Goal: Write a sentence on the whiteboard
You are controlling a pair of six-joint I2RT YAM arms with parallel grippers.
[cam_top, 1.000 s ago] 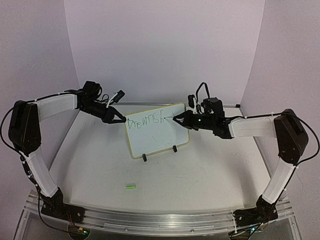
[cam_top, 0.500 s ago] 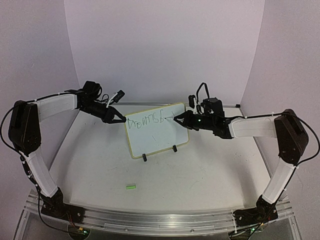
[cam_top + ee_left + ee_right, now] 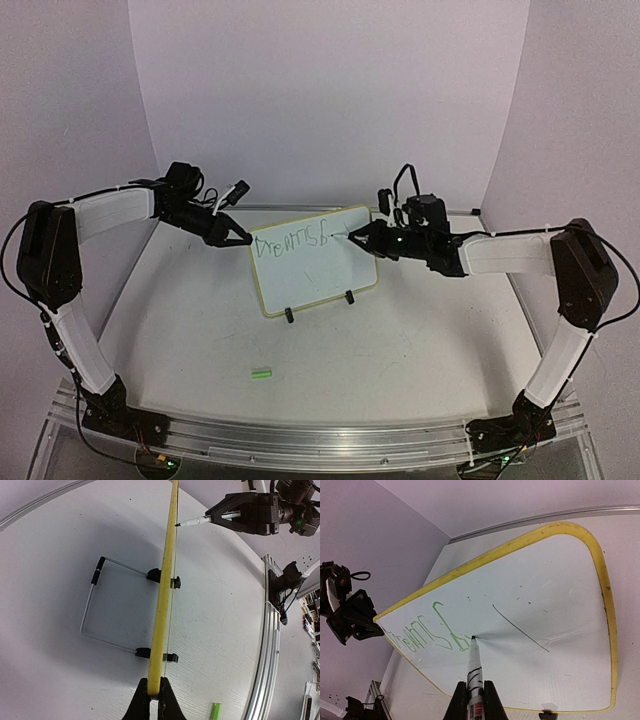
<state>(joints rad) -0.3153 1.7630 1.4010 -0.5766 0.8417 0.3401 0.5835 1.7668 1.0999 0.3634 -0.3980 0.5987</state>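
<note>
The right gripper (image 3: 475,692) is clamped on a marker (image 3: 474,662) whose red label print is unreadable. The tip, just ahead, touches the whiteboard (image 3: 560,580). The sentence (image 3: 427,630), an illegible green scrawl, lies left of the tip, with bare board to the right along its long axis. Beyond, the left gripper (image 3: 155,694) pinches the far edge.

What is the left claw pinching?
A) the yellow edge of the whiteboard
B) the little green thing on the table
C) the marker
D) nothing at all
A: the left claw is shut on the yellow edge of the whiteboard, while the marker is in the right claw.
</note>
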